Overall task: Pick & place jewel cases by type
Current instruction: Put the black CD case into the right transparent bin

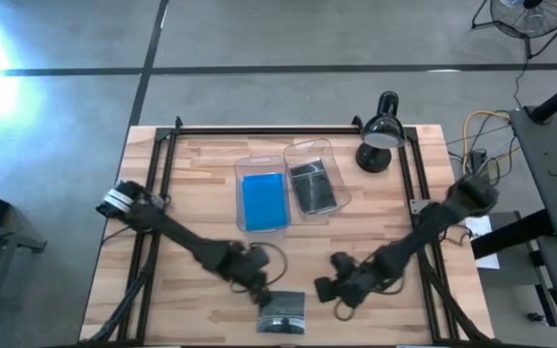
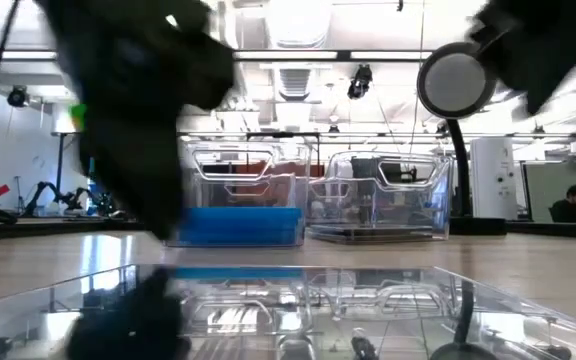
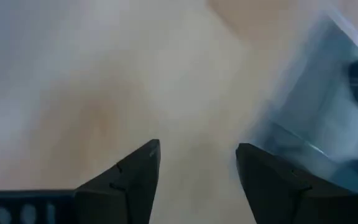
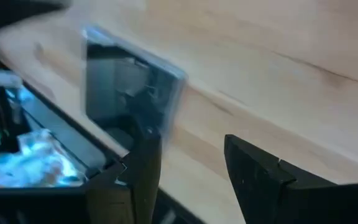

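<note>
One dark smoky jewel case lies flat at the table's near edge; the low view shows it close up. Blue cases lie in the left clear bin and dark cases in the right one. My left gripper is open just beyond the lone case's far left corner; in its wrist view the fingers stand apart over bare wood with the case beside them. My right gripper is open to the right of the case, which shows past one finger.
The two clear bins stand side by side at the table's middle. A black desk lamp stands at the far right. A black frame rail runs along the far edge. Bare wood lies left and right of the bins.
</note>
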